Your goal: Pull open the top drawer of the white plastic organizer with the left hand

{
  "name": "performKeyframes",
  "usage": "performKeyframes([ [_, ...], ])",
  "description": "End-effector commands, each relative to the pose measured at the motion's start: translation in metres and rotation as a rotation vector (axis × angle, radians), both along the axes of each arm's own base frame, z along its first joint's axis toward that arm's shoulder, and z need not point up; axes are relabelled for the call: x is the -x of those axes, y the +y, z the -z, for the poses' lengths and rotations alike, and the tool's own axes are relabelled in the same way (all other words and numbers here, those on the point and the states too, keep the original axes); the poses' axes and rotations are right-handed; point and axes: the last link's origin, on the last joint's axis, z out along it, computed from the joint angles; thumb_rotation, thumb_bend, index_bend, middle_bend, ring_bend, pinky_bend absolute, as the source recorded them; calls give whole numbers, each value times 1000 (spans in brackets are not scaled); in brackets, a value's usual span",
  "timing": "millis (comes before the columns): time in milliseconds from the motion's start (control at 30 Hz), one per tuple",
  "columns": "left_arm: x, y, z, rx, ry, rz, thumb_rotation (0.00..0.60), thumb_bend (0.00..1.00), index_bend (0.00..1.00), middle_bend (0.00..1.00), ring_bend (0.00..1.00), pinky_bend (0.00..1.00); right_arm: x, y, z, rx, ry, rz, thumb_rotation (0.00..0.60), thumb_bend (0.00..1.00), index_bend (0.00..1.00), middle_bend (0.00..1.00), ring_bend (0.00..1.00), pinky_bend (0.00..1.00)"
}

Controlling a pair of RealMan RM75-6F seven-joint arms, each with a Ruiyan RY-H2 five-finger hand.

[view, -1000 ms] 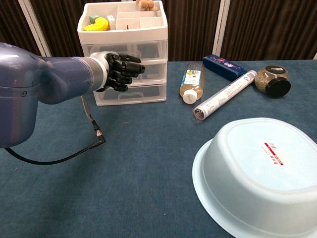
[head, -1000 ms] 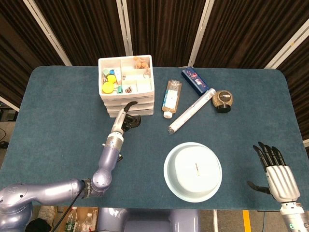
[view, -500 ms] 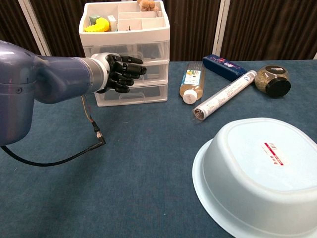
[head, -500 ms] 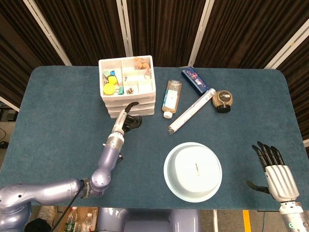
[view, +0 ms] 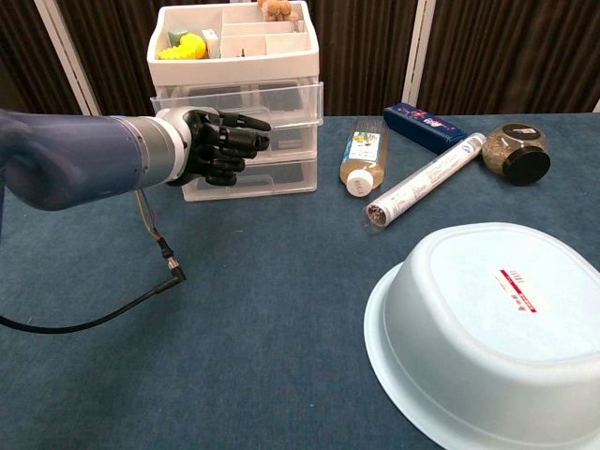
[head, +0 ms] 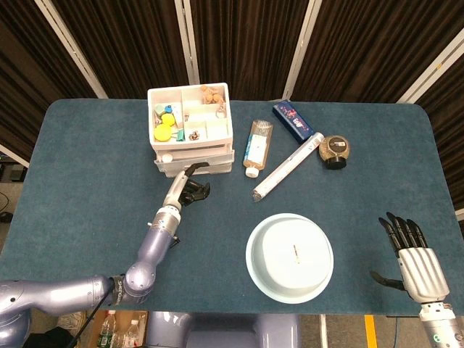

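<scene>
The white plastic organizer (head: 229, 125) (view: 234, 67) stands at the back left of the table, with small items in its open top tray. Its top drawer (head: 212, 157) (view: 286, 99) sticks out a little past the two drawers below. My left hand (head: 190, 190) (view: 211, 147) is at the organizer's front with its fingers curled and hooked under the top drawer's front lip. In the head view my right hand (head: 415, 257) hangs off the table's near right corner, fingers spread and holding nothing.
To the right of the organizer lie a bottle (head: 257, 147), a long white tube (head: 288, 167), a blue box (head: 291, 120) and a dark-lidded jar (head: 335, 151). A pale upturned bowl (head: 290, 257) sits at the near right. A black cable (view: 141, 291) trails from my left wrist.
My left hand has drawn back toward me, and the top drawer has slid out with it. The right hand has not moved.
</scene>
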Motion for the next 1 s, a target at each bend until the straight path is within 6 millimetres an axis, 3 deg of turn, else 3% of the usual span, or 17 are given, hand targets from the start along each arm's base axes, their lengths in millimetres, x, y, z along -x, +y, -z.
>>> performKeyframes([
  [33,6,-7,-3,6,7,7,600,537,189,1000,973,962,0,0,0,0,0,0,600,111,0,0,0,0],
  [400,30,-23,-14,6,103,77,600,537,163,1000,972,962,0,0,1,-3,6,0,600,111,0,0,0,0],
  [600,39,-30,-28,-68,334,253,600,537,192,1000,983,969,0,0,1,-4,10,-1,600,111,0,0,0,0],
  [767,29,-30,-45,-165,492,374,600,538,230,1000,985,974,0,0,2,-4,16,-2,600,111,0,0,0,0],
  [1000,6,-17,-72,-294,583,400,600,557,238,1000,994,986,0,0,3,-6,19,-1,600,111,0,0,0,0],
])
